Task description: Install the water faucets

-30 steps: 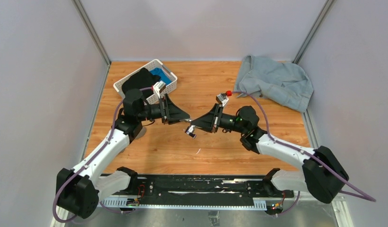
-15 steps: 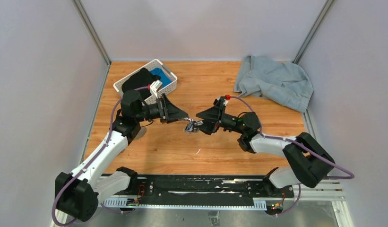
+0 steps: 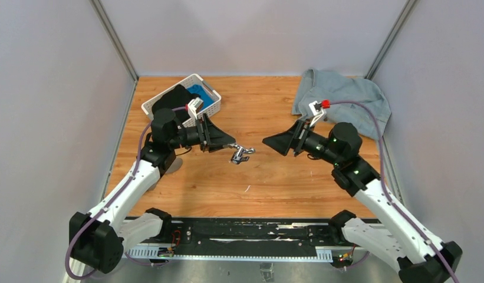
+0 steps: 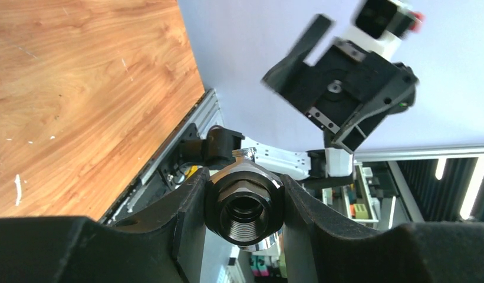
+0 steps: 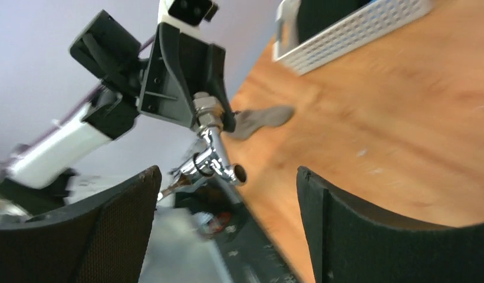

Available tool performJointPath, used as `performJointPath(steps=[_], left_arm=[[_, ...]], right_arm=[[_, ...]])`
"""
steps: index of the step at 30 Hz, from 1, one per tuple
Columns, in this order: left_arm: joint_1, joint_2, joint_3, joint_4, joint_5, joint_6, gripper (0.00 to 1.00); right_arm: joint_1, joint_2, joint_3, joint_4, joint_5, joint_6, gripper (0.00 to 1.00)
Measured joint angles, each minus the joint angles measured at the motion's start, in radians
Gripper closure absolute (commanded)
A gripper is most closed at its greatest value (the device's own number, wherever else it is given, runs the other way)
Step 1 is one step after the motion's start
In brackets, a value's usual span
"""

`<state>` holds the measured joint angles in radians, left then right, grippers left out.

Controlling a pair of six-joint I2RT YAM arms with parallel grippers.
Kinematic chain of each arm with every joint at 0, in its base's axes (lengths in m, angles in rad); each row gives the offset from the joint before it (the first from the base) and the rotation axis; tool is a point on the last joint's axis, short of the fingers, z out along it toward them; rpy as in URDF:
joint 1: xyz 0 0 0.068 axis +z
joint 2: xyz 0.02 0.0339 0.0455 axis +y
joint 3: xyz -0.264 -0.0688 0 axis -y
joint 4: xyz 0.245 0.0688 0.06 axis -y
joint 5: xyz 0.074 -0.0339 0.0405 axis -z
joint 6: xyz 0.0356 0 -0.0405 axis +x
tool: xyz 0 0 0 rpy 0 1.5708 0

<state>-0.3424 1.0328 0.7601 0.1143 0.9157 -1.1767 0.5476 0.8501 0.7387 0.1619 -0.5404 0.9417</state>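
The water faucets are joined into one small silver piece point(image 3: 242, 153) that hangs in the air over the middle of the table. My left gripper point(image 3: 232, 145) is shut on its grey threaded nut point(image 4: 244, 206), which sits squeezed between the two fingers. In the right wrist view the nut point(image 5: 207, 112) sits at the left fingertips, and the shiny tap point(image 5: 219, 162) sticks out below with its spout open. My right gripper point(image 3: 269, 143) stands a short way to the right of the faucet, open wide and holding nothing point(image 5: 227, 236).
A white basket point(image 3: 168, 89) holding black and blue items stands at the back left, behind the left arm. A crumpled grey cloth point(image 3: 342, 100) lies at the back right. A black rail point(image 3: 245, 230) runs along the near edge between the arm bases.
My right gripper turned the tap at the left gripper, opened, let go and drew back to the right. The faucet stays with the left gripper, which has barely moved.
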Motion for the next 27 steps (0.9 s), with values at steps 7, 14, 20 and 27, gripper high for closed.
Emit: performJointPath(steps=[7,14,20,27], left_arm=[[0.0,0.009,0.045,-0.064,0.0,-0.066,1.0],[0.0,0.027,0.053,-0.089,0.004,-0.102,1.0],[0.0,0.038,0.053,-0.094,0.004,-0.113,1.0],[0.0,0.047,0.053,-0.094,0.005,-0.117,1.0]], right_arm=[[0.108,-0.181,0.06,-0.206,0.197,-0.738,0.21],[0.481,-0.242,-0.144,-0.055,0.448,-1.331,0.18],[0.676,-0.112,-0.193,0.172,0.66,-1.657,0.18],[0.698,0.046,-0.208,0.411,0.763,-1.822,0.32]])
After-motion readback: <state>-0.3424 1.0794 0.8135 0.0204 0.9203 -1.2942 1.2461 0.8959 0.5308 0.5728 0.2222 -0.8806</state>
